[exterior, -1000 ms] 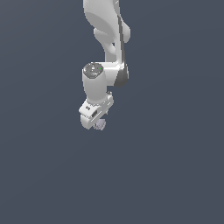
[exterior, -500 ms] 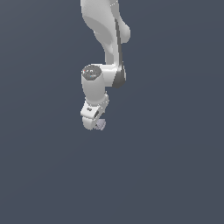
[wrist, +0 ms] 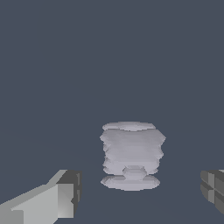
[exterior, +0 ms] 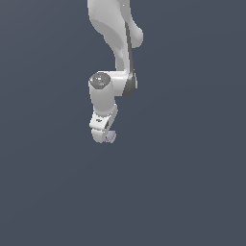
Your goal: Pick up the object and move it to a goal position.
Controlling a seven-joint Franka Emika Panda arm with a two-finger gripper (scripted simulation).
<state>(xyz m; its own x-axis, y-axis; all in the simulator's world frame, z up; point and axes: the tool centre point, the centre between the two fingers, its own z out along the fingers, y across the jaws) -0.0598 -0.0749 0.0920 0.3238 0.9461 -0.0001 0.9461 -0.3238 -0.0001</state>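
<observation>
My white two-fingered gripper [exterior: 104, 137] hangs spread wide with the tiny pale lilac-grey lumpy ridged object [wrist: 131, 155] between my fingers [wrist: 52, 199], untouched; it looks light and rigid, so I'd pinch its ribbed middle, not the flared ends.

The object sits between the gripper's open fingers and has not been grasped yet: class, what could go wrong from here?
1. In the wrist view the object is lumpy and ridged, so the fingers may close on uneven ridges and let it slip.
2. It is tiny beside the gripper in the exterior view; a small misalignment could nudge it away rather than clamp it.
</observation>
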